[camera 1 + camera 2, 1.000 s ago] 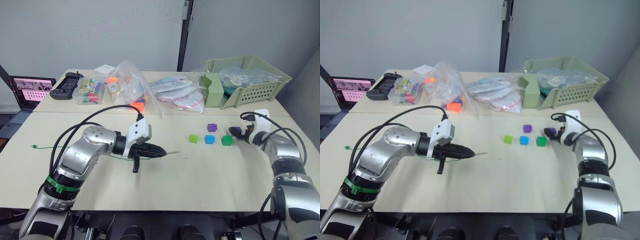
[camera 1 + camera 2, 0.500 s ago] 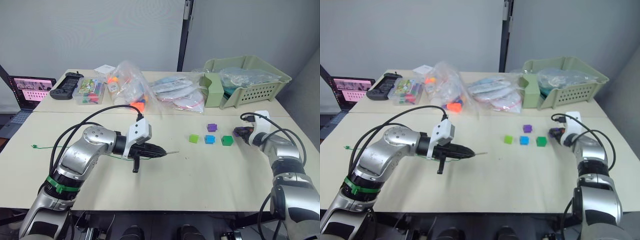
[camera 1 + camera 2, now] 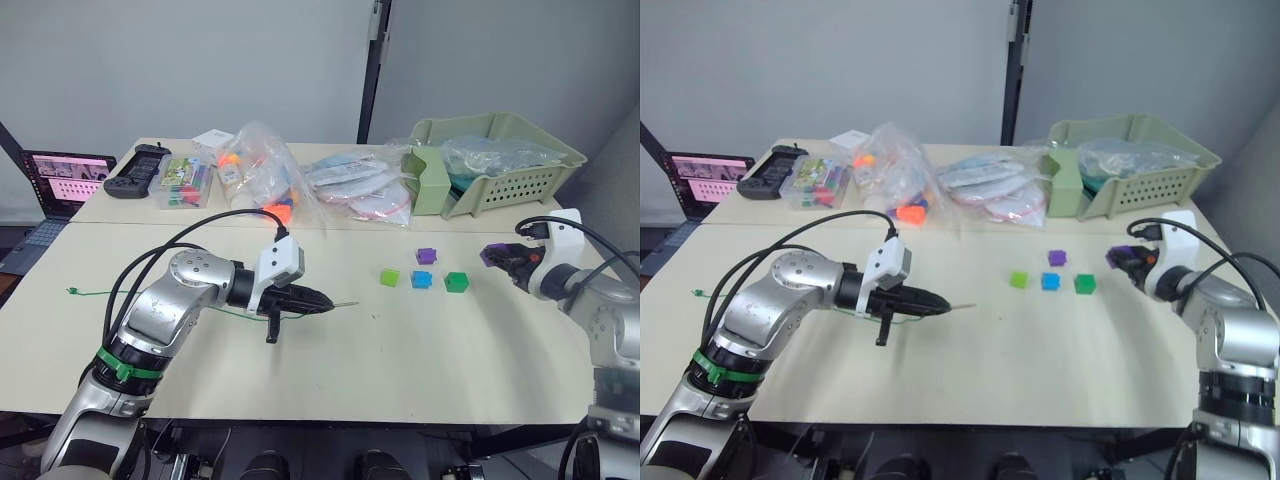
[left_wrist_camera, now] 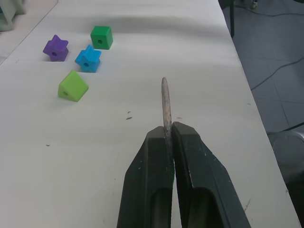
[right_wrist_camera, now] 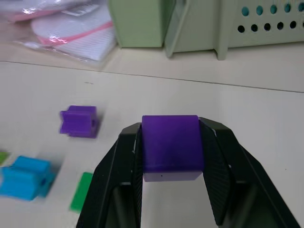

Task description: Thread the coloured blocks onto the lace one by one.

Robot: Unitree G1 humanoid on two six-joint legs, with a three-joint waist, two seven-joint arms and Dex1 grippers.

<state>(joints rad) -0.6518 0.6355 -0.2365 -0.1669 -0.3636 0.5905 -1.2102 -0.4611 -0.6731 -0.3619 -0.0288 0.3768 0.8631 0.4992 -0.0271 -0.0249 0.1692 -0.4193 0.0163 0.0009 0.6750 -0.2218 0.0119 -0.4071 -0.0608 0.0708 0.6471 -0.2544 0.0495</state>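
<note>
1. Both fingers of the right gripper (image 5: 170, 156) are clamped on a purple block (image 5: 170, 148), held clear of the table (image 3: 420, 350) at the right edge of the left eye frame.
2. Pinched together, the left gripper (image 4: 167, 137) holds the lace (image 3: 150, 296) by its stiff greyish tip (image 4: 165, 102), which sticks out forward at frame centre; the green cord trails off to the left edge.
3. Four blocks lie on the table right of centre: a second purple block (image 3: 425, 255) behind a row of light green block (image 3: 388, 277), blue block (image 3: 421, 279) and dark green block (image 3: 455, 282).
4. Judging by looks, the blocks are light, hard and smooth, so a squeeze on flat opposite faces that leaves the hole free suits them best.
5. Only the tip seems rigid enough to aim; the cord looks limp, so the hold belongs close behind the tip.
</note>
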